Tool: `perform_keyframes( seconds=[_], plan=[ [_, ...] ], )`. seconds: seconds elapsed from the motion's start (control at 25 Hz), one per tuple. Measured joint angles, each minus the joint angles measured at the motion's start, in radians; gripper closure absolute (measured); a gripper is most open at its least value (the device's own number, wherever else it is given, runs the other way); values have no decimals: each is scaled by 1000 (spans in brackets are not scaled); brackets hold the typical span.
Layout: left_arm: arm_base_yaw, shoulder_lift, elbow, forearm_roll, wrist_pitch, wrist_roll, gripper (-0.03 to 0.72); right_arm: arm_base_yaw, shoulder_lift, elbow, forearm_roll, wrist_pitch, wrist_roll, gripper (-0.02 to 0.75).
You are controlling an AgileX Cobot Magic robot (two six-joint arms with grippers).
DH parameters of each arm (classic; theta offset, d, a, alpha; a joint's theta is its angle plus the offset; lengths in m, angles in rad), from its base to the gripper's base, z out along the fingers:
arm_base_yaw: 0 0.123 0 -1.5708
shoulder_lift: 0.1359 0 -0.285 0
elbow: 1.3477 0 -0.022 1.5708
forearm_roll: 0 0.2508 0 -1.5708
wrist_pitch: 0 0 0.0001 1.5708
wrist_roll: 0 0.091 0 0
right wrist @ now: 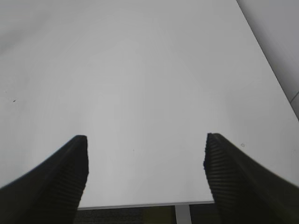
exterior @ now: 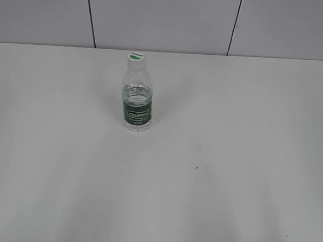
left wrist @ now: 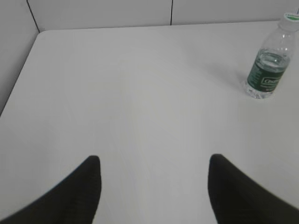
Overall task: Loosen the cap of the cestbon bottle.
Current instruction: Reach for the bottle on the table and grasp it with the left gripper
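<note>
The cestbon bottle (exterior: 136,100) stands upright on the white table, clear plastic with a dark green label band. Its white cap (exterior: 135,59) with a green logo sits on the neck. In the left wrist view the bottle (left wrist: 270,65) appears at the far upper right, its cap (left wrist: 290,18) partly cut by the frame edge. My left gripper (left wrist: 153,161) hangs open over bare table, far from the bottle, nothing between its black fingers (left wrist: 84,191). My right gripper (right wrist: 145,139) is open too, over the table's near edge; the bottle is out of that view. Neither gripper shows in the exterior view.
The white table (exterior: 230,158) runs back to a grey panelled wall (exterior: 168,17). Its left edge (left wrist: 18,79) and back corner show in the left wrist view. The table's right edge (right wrist: 268,65) and front edge (right wrist: 145,204) show in the right wrist view.
</note>
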Motion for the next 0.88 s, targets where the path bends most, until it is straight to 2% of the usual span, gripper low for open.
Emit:
perform_keyframes(
  seconds=[0.36, 0.52, 0.88],
  plan=[
    [0, 63, -25, 0, -335, 46, 245, 0, 0, 0, 0, 0, 0, 149],
    [0, 202, -25, 0, -478, 67, 245, 0, 0, 0, 0, 0, 0, 149],
    [0, 568, -25, 0, -947, 128, 245, 0, 0, 0, 0, 0, 0, 149]
  ],
)
